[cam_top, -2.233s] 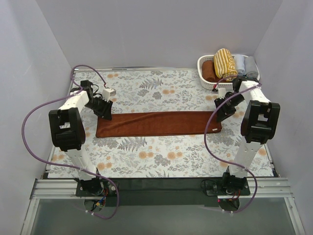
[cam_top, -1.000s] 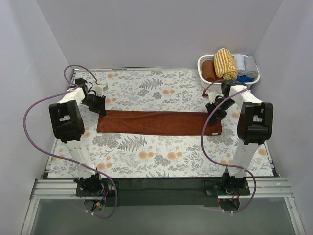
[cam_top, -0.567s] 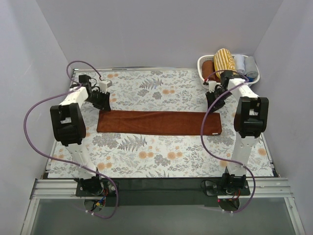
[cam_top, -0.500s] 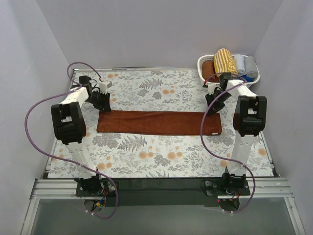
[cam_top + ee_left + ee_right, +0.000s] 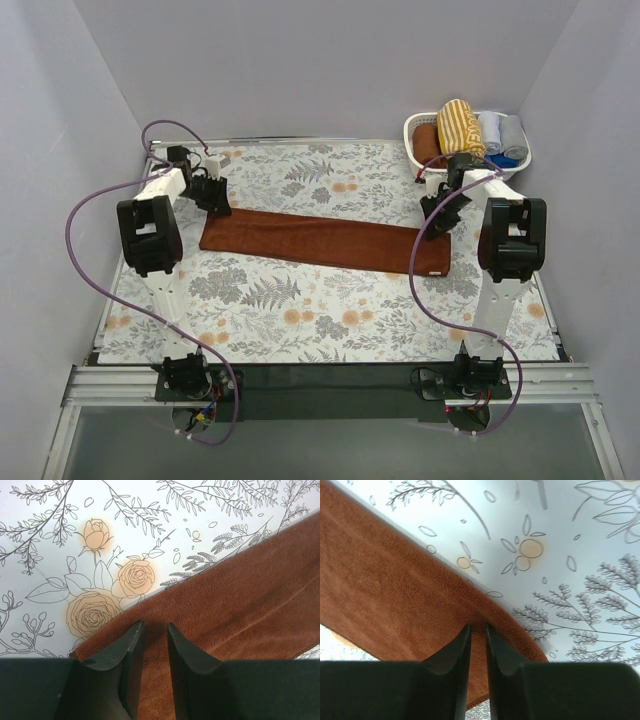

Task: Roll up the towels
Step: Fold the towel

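The rust-brown towel (image 5: 320,241) lies flat as a long strip across the floral table, its left end set a little farther back than its right. My left gripper (image 5: 217,200) sits at its far left corner, jaws narrow with the cloth (image 5: 240,595) between the fingertips (image 5: 136,630). At the far right corner, my right gripper (image 5: 441,221) is part open at the towel's edge (image 5: 385,595). The mustard-yellow striped towel (image 5: 460,128) lies rolled on top of the white basket.
A white basket (image 5: 410,140) at the back right holds a brown roll (image 5: 428,146), a grey roll (image 5: 491,129) and a blue-grey roll (image 5: 513,135). Grey walls enclose the floral table (image 5: 330,310) on three sides. Purple cables loop off both arms.
The left gripper has moved back, dragging the towel's left end farther away, so the strip now lies skewed. The right gripper shifted only slightly.
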`<state>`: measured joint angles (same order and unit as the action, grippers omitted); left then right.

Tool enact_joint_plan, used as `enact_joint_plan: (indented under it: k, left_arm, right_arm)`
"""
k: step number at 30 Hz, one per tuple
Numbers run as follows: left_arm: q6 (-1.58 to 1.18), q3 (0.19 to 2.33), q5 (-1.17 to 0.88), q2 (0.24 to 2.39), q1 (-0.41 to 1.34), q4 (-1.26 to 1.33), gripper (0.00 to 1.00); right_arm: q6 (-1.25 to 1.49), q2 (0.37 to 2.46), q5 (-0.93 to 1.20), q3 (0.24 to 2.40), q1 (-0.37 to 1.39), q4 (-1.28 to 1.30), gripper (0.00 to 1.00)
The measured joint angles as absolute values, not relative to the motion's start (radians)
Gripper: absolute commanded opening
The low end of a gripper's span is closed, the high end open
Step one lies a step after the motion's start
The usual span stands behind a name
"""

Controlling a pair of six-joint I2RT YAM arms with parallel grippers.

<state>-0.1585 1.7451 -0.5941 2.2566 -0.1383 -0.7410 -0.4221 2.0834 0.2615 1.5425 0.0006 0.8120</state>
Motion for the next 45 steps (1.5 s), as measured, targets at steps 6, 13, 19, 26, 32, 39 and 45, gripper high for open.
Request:
enact_joint_plan:
  k: [6, 13, 19, 26, 32, 39, 45]
  left_arm:
    - [-0.152, 1.681, -0.593, 2.223, -0.138, -0.702, 0.23]
    - [-0.158, 1.366, -0.567, 2.011, -0.137, -0.665, 0.23]
    - [-0.173, 1.234, -0.549, 1.902, -0.136, -0.688, 0.23]
    - [-0.174, 1.237, -0.532, 1.863, -0.136, -0.717, 0.29]
    - [-0.171, 1.313, -0.541, 1.863, -0.136, -0.759, 0.39]
    - [-0.160, 1.361, -0.551, 1.863, -0.136, -0.771, 0.47]
    - [-0.157, 1.361, -0.553, 1.863, -0.136, -0.784, 0.48]
  right_arm:
    - [-0.408, 2.158, 0.196, 1.665, 0.008, 0.866, 0.22]
    - [-0.397, 2.287, 0.146, 1.890, 0.008, 0.888, 0.26]
    - [-0.382, 2.307, 0.153, 1.941, 0.005, 0.846, 0.44]
    - [-0.337, 2.151, 0.212, 1.827, -0.048, 0.828, 0.46]
    - [-0.288, 2.066, 0.267, 1.754, -0.163, 0.819, 0.45]
    - [-0.260, 2.099, 0.307, 1.688, -0.241, 0.821, 0.45]
    - [-0.241, 2.168, 0.352, 1.687, -0.226, 0.819, 0.44]
